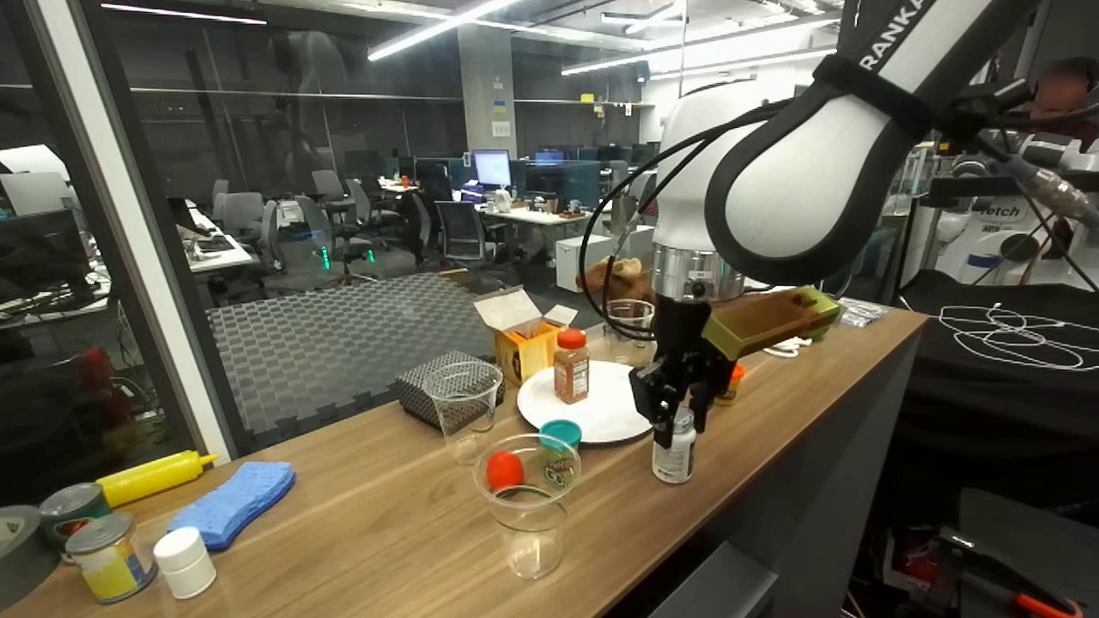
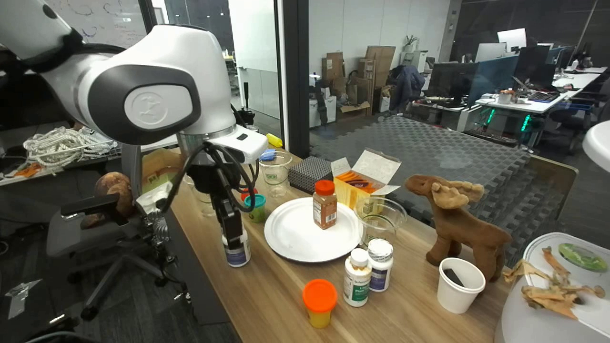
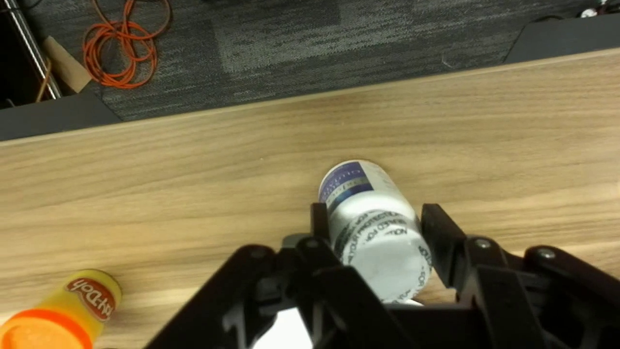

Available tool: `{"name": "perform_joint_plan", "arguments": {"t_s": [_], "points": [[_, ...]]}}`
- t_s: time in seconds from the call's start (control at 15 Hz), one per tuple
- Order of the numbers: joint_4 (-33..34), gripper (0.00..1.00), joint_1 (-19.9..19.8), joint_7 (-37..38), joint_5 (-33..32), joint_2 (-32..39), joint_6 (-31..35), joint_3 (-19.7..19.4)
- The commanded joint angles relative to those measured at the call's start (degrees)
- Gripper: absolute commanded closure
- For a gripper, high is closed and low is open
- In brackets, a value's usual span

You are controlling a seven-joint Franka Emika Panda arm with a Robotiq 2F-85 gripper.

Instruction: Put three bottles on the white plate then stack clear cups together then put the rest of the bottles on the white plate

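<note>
My gripper (image 3: 373, 218) is shut on a white bottle (image 3: 356, 186) with a purple label, one finger against each side; the bottle stands upright on the table near its edge. Beside it lies the white plate (image 2: 290, 233), which bears a red-capped bottle (image 2: 325, 209). Two white bottles (image 2: 357, 281) and a squat orange-lidded one (image 2: 319, 305) stand across the plate from a teal-lidded one (image 1: 560, 451). A white-capped bottle (image 1: 185, 562) is at the far end. Three clear cups stand apart: a near cup (image 1: 528, 524), a middle cup (image 1: 464, 412) and a far cup (image 2: 380, 224).
Behind the plate are an opened tea box (image 2: 360, 186) and a black mesh box (image 2: 310, 174). A toy moose (image 2: 469, 228) and a white paper cup (image 2: 460, 286) occupy one end. A blue sponge (image 1: 233, 502), yellow squeeze bottle (image 1: 154, 476) and cans (image 1: 110, 558) lie towards the opposite end.
</note>
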Motion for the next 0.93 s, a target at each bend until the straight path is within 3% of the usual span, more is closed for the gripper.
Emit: {"name": "perform_joint_plan", "arguments": {"t_s": [0.0,0.4,0.87], "points": [[0.4,0.74,1.6,6.4,-5.1,-2.8,-1.6,-0.3],[2.5,0.74,1.3,11.9,-9.6,-8.3,-7.7,0.7],[11.4,0.74,-3.3,6.8,-5.7,-4.8,-8.2,-1.3]]}}
